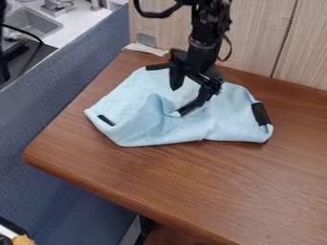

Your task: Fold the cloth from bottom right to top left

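"Left side first. What do we see?"

"Light blue cloth (144, 131) on the wooden table (172, 179), running from left of the gripper (179, 101), under it, and out to the right. Dark patch (106, 120) at the left end, below and left of the gripper."

"Just left of the fingertips?"

"A raised ridge (155, 104) in the cloth, dipping into a pucker beside the lower finger (197, 101)."

"Gripper state?"

"We log it spread: two fingers apart, tips low over the cloth's middle. We see no cloth pinched between them. Whether the lower tip presses on the fabric, we can't tell."

"Right of the gripper?"

"Cloth lies fairly low, out to a second dark patch (260, 114) on the right end, bit below the gripper's level."

"So how far along are we?"

"Partway, we'd guess. The lower edge is uneven and the middle is bunched, but we can't confirm a clean layer from bottom right over to top left."

"What's left?"

"Probably we need a grip on the lower right part, a carry past the gripper's spot to the upper left, then flattening. We mark it unfinished."
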Action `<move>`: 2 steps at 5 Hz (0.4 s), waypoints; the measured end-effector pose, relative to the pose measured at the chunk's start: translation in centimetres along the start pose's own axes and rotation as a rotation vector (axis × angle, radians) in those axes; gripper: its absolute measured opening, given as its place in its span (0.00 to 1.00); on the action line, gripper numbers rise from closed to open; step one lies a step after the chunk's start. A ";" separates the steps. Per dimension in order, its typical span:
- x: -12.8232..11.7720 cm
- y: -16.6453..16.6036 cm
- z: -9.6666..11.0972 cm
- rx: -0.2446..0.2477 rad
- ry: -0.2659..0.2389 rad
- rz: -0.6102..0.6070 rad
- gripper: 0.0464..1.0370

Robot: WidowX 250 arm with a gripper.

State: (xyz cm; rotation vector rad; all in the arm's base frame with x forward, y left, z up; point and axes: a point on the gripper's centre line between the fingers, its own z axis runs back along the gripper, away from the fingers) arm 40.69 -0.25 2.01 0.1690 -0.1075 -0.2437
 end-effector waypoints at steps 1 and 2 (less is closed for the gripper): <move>0.1 0.4 1.4 0.011 -0.020 0.001 0.97; 0.1 0.6 4.2 0.002 -0.081 0.013 0.96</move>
